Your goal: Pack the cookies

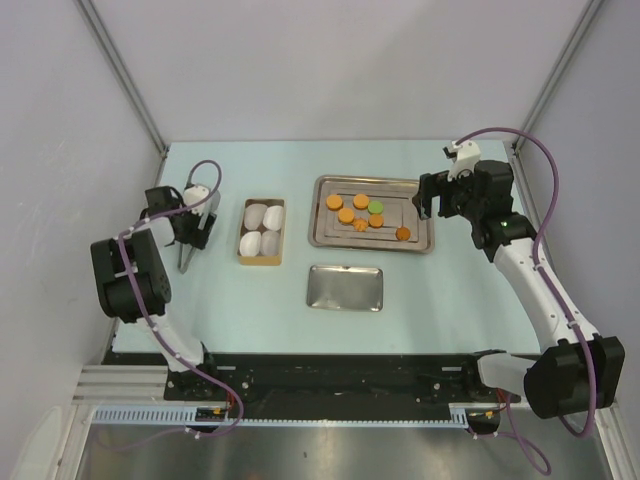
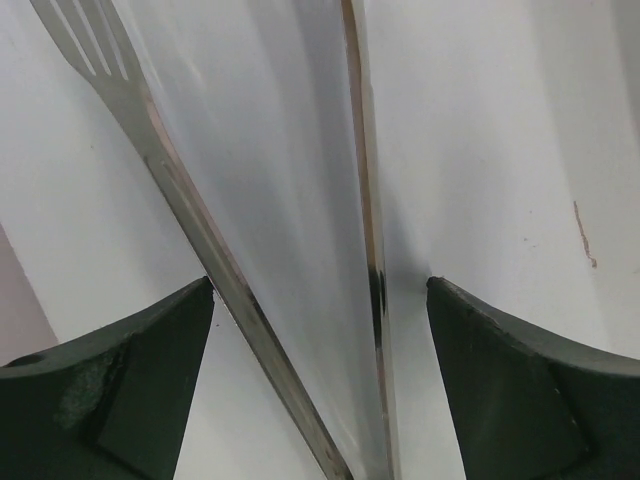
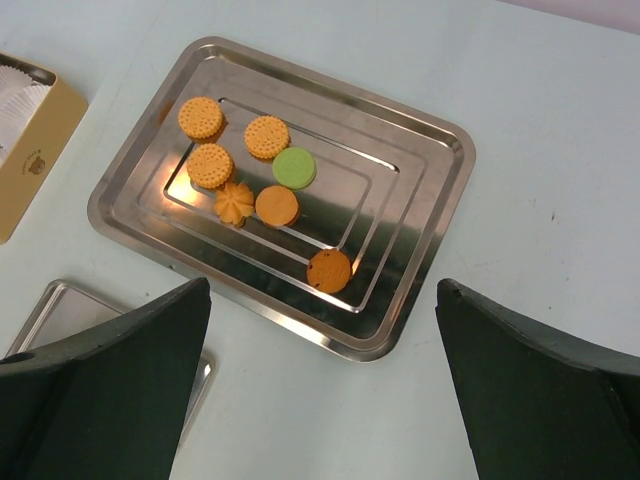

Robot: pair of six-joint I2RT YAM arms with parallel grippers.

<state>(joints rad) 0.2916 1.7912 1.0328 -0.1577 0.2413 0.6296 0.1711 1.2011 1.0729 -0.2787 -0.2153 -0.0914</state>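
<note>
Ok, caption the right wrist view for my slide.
Open right gripper facing a steel tray with six orange cookies and one green cookie.

Bare table [image 1: 300,225] between cup box [image 1: 260,262] and steel tray [image 1: 395,205] of cookies [image 1: 360,201]

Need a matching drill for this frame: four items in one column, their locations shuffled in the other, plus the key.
1. green cookie
2. white paper cups
3. small steel tray
4. metal tongs

A. left of the cardboard box
B. on the large steel tray, among orange cookies
C. in front of the large tray, nearer the arm bases
D. inside the box

Pairs: 1-B, 2-D, 3-C, 4-A
</note>
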